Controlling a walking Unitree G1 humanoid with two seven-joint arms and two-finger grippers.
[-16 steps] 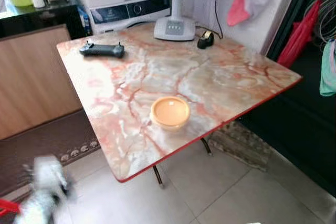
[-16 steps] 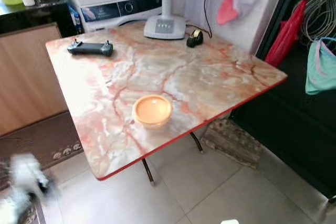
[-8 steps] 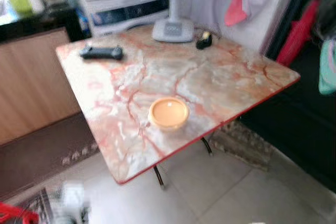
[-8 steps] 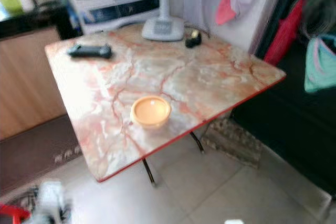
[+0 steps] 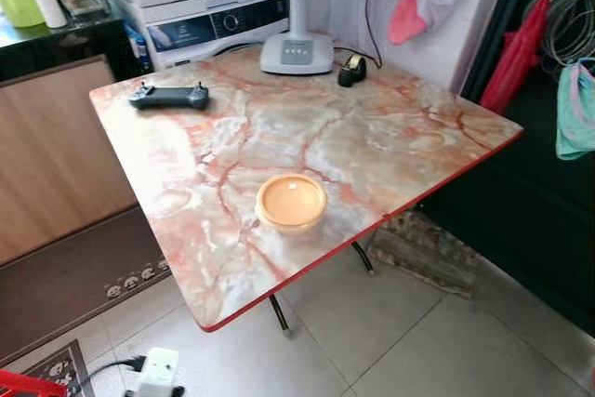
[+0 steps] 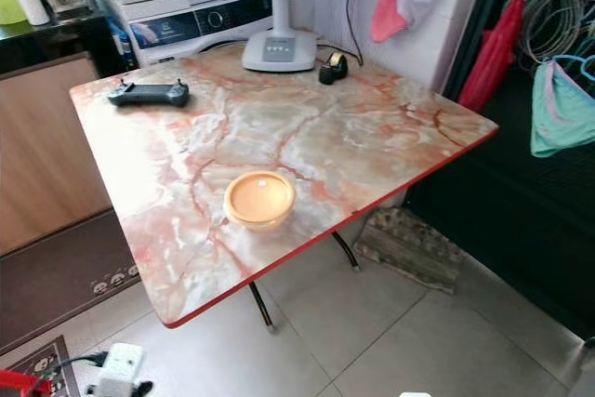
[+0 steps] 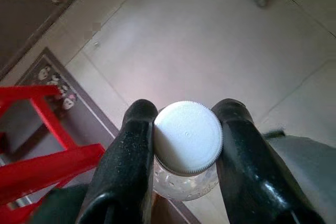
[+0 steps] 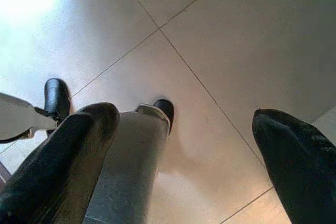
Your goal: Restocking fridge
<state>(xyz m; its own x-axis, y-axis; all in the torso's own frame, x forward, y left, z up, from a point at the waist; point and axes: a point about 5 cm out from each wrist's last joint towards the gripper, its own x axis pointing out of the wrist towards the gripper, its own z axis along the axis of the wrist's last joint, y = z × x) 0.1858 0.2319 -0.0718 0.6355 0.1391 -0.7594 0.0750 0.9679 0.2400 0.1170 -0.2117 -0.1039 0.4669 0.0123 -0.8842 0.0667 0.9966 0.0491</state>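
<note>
While the left gripper [image 7: 185, 145] hangs over the tiled floor [image 7: 210, 40], its jaws clamp a white-capped clear bottle [image 7: 187, 139] at lower centre of the left wrist view. Jaws of the right gripper [image 8: 184, 161] stand wide apart over tiles. At centre of the head views, an orange bowl [image 5: 291, 202] sits on the marbled worktop [image 5: 390, 137], a black controller [image 5: 168, 96] at upper left.

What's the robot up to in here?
It stands before a marble-patterned table and is carrying a bottle with a white cap, clamped between the left gripper fingers down above the tiled floor. The right gripper hangs open and empty. On the table sit an orange bowl, a black controller, a fan's base and a tape dispenser.
</note>
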